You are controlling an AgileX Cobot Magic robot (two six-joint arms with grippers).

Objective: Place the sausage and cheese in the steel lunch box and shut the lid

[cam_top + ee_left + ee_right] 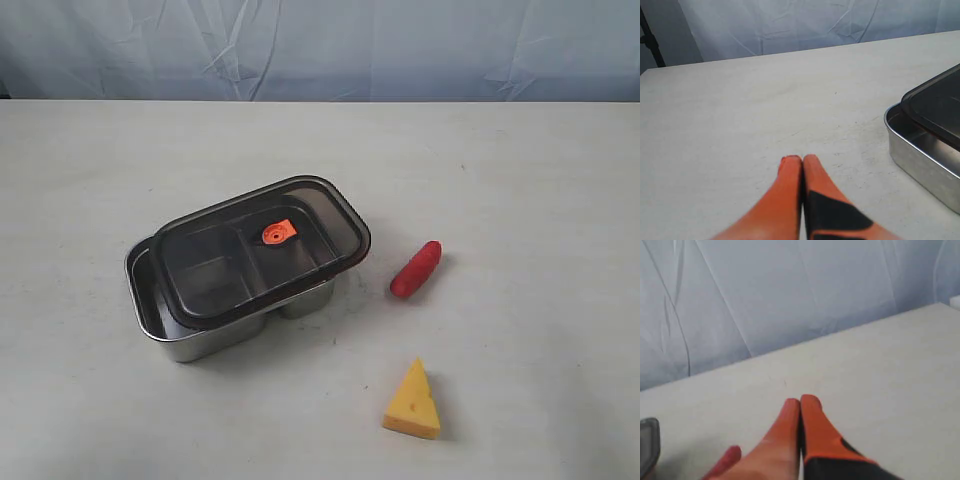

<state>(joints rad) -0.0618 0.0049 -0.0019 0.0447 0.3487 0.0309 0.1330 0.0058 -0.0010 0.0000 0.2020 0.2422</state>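
Finds the sausage (415, 270) slanted on the bench (520, 180), long axis running near-left to far-right, right of the lunch box (200, 345). Shows left pincer (802, 159) and right pincer (800, 401) pressed together, empty.

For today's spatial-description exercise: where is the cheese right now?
In the exterior view the cheese lies on the table at lower right, below the sausage and right of the steel lunch box.

1. No word, brand, number or sign can be read in any of the three views.
2. The orange valve (279, 234) on the lid (300, 205) appears too small to make out any marking.
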